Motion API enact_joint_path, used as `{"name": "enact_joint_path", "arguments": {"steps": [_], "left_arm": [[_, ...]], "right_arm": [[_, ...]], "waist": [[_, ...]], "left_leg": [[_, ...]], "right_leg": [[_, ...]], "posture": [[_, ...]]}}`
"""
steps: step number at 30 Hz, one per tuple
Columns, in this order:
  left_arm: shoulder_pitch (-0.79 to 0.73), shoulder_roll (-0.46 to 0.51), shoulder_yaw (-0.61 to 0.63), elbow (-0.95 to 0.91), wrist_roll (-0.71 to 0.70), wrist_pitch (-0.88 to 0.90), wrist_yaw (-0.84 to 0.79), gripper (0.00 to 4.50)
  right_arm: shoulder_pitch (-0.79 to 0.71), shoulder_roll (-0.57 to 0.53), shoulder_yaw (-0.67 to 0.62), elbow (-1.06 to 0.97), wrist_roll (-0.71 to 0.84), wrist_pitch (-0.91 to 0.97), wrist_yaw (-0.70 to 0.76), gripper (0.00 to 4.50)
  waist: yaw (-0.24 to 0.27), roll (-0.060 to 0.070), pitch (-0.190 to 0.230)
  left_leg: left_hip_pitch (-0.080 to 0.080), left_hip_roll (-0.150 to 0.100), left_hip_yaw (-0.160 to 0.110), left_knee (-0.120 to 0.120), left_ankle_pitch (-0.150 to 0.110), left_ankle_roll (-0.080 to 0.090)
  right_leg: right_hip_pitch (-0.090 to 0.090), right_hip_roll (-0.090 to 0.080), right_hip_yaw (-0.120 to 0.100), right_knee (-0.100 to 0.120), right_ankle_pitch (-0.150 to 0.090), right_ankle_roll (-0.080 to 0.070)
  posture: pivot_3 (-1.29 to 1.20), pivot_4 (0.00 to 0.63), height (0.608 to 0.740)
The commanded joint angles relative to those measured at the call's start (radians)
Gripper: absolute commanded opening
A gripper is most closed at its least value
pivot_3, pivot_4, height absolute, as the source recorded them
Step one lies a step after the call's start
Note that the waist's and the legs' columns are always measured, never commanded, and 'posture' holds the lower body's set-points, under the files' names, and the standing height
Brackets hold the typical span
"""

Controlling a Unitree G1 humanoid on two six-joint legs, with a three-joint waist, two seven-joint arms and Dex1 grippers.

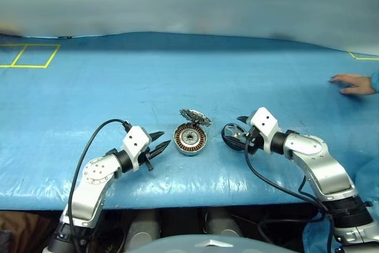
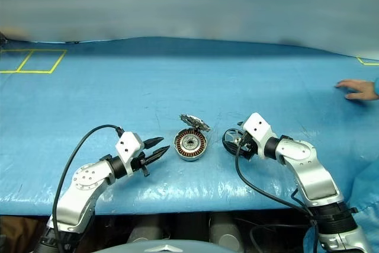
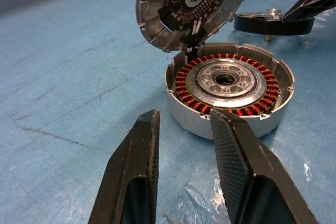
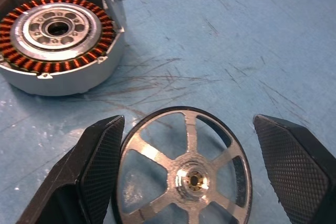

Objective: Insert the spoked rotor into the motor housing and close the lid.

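Now my right claw (image 4: pixel 184 171) stands wide open astride the spoked rotor (image 4: pixel 184 169), gripping nothing; the motor housing (image 4: pixel 58 40) sits just beyond. Light, rigid, slick metal: I'd pinch its dark rim, sparing those thin spokes.

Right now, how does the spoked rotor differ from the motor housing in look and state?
The spoked rotor is an open wheel of thin silver spokes with a dark rim; the motor housing is a grey casing ringed with copper windings. The rotor lies between the open right gripper fingers; the housing sits free, its lid raised. Both are round and rest on the blue table.
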Motion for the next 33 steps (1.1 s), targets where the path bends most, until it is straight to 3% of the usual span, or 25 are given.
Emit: {"name": "enact_joint_path", "arguments": {"steps": [1, 31, 33], "left_arm": [[0.015, 0.002, -0.006, -0.039, -0.032, 0.014, -0.006, 1.60], [0.022, 0.005, -0.025, -0.009, -0.001, -0.013, 0.028, 1.60], [0.024, 0.005, -0.026, -0.009, -0.002, -0.013, 0.027, 1.62]], "right_arm": [[-0.006, -0.009, -0.036, -0.014, 0.001, 0.020, -0.012, 4.14], [0.060, -0.059, -0.025, -0.127, -0.061, 0.027, -0.021, 4.14], [0.064, -0.061, -0.019, -0.132, -0.067, 0.027, -0.019, 3.76]], "waist": [[-0.001, 0.000, 0.000], [-0.001, 0.000, 0.000], [-0.001, 0.000, 0.000]], "left_leg": [[0.000, 0.000, 0.000, 0.000, 0.000, 0.000], [0.000, 0.000, 0.000, 0.000, 0.000, 0.000], [0.000, 0.000, 0.000, 0.000, 0.000, 0.000]], "right_leg": [[0.000, 0.000, 0.000, 0.000, 0.000, 0.000], [0.000, 0.000, 0.000, -0.001, 0.000, 0.000], [-0.001, 0.000, 0.000, -0.001, 0.000, 0.000]], "posture": [[0.00, 0.150, 0.740], [0.00, 0.150, 0.740], [0.00, 0.150, 0.740]]}}
